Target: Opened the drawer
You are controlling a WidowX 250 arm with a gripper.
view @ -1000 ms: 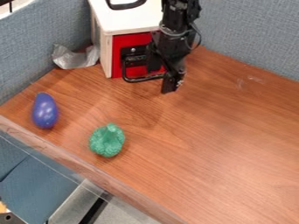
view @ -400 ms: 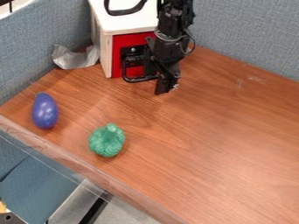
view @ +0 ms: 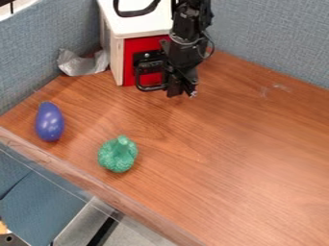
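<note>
Gripper (view: 181,92), open or closed unclear, beside red drawer (view: 146,44) of white-topped cabinet (view: 138,25)

Camera view, one, fixed. Station: above the table (view: 225,163), high, on the side opposite the cabinet (view: 140,29). Angle: downward at a slant, steep enough to take in both the cabinet's top and its front. Facing: across the tabletop to the left panel (view: 38,50) and right panel (view: 276,43). Range: middling; wide enough for the table's near edge, running diagonally from left side to bottom, with floor (view: 132,233) beyond it at lower left; close enough that the top border crops the cabinet and the arm (view: 189,36).
</note>
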